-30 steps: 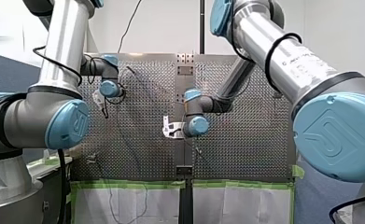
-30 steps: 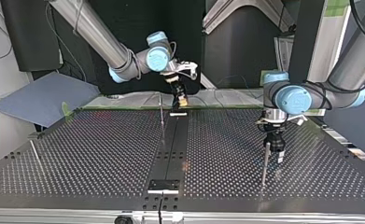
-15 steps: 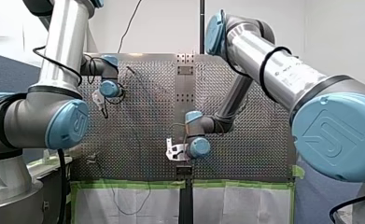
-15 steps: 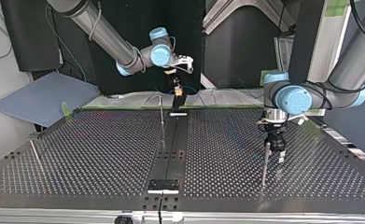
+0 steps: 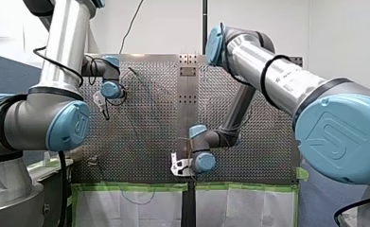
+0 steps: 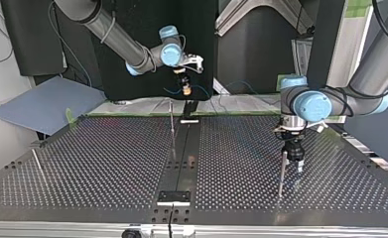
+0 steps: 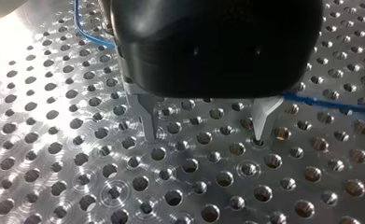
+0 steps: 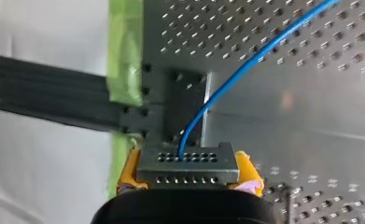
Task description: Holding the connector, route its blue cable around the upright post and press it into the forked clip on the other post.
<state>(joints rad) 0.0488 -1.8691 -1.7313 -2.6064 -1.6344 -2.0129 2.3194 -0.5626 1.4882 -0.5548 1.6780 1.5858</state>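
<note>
In the right wrist view, my right gripper [image 8: 189,182] has its yellow pads shut on a grey connector [image 8: 188,165] with rows of small holes. A blue cable [image 8: 245,70] runs from the connector out over the perforated plate. In the top view that gripper [image 6: 184,89] hangs above the far table edge, behind a thin upright post [image 6: 172,124]. My left gripper [image 7: 206,123] is open, its metal fingertips [image 7: 148,122] just above the plate with nothing between them. The blue cable [image 7: 329,105] passes behind it. In the top view it [image 6: 291,154] stands beside a second post [image 6: 282,173].
A thin slanted rod [image 6: 36,163] stands at the top view's left. A dark centre strip [image 6: 181,153] runs across the plate to a small black block [image 6: 173,197]. Green tape [image 8: 124,56] lines the plate's edge under my right gripper. A grey board [image 6: 47,101] lies at the far left.
My right arm has carried the connector toward the front view's lower table edge, and it now sits higher in the top view. My left arm has not moved.
</note>
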